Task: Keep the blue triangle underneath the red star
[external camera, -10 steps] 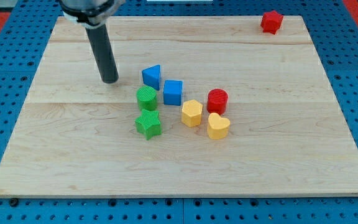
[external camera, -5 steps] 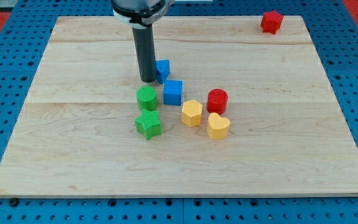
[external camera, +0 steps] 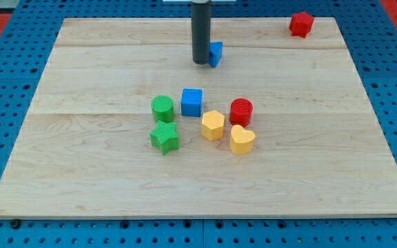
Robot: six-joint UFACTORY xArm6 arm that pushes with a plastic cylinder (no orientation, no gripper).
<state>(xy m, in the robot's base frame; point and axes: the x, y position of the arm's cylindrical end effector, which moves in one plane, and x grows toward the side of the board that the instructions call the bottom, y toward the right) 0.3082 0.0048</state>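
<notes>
The blue triangle (external camera: 216, 53) lies in the upper middle of the board, partly hidden behind my rod. My tip (external camera: 201, 62) rests right against the triangle's left side. The red star (external camera: 300, 23) sits at the board's top right corner, well to the right of and a little above the triangle.
A cluster lies mid-board: a blue cube (external camera: 191, 102), a green cylinder (external camera: 163, 109), a green star (external camera: 164, 137), a yellow hexagon (external camera: 212, 125), a red cylinder (external camera: 240, 111) and a yellow heart (external camera: 242, 139). The wooden board (external camera: 81, 172) lies on a blue pegboard.
My tip has moved up and to the right, pushing the blue triangle away from the cluster toward the top of the board. The other blocks have not moved.
</notes>
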